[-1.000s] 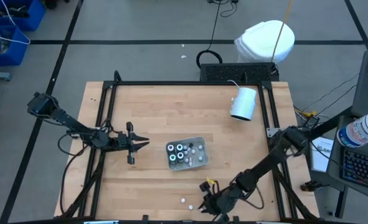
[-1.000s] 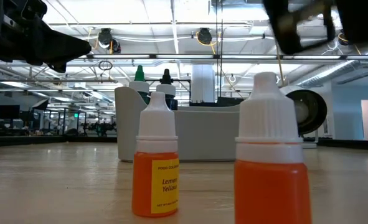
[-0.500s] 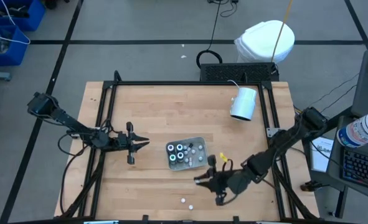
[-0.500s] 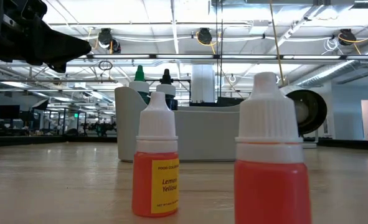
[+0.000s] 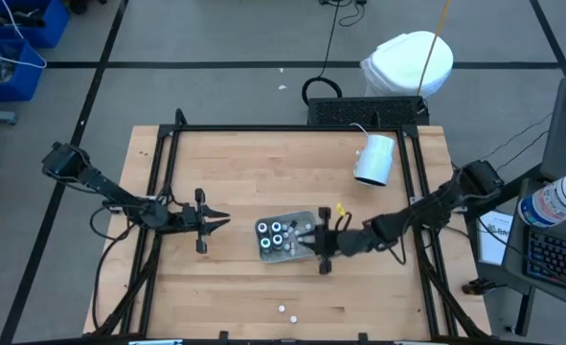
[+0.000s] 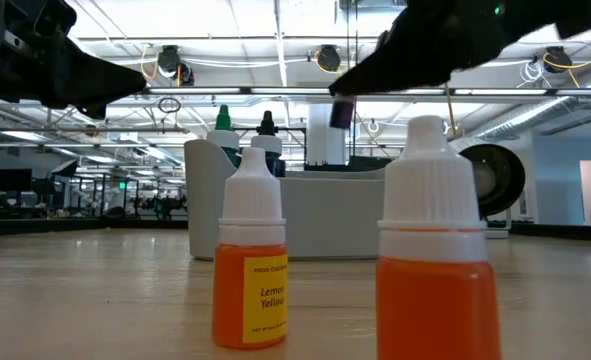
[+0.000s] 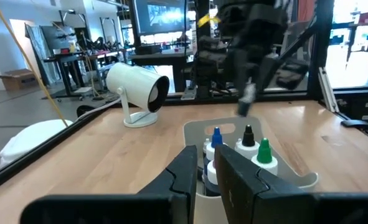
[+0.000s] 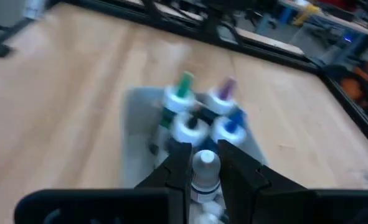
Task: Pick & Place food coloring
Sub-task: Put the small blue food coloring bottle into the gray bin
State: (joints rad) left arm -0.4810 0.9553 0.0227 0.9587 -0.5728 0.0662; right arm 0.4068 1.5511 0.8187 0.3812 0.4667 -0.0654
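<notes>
Carrying: right gripper (image 8: 205, 163) fingers clamp an upright white-capped bottle (image 8: 205, 171), just above the tray (image 5: 305, 218) of food coloring (image 5: 277, 235).
Waiting: left gripper (image 5: 223, 221), fingers nearly closed, empty, beside the tray over the desk (image 5: 244, 172).

From down at bench height, one orange dropper bottle (image 6: 250, 262) carries a yellow label reading "Lemon Yellow", with a smaller line of print above and below it too fine to make out. Nothing else around here is legible.
</notes>
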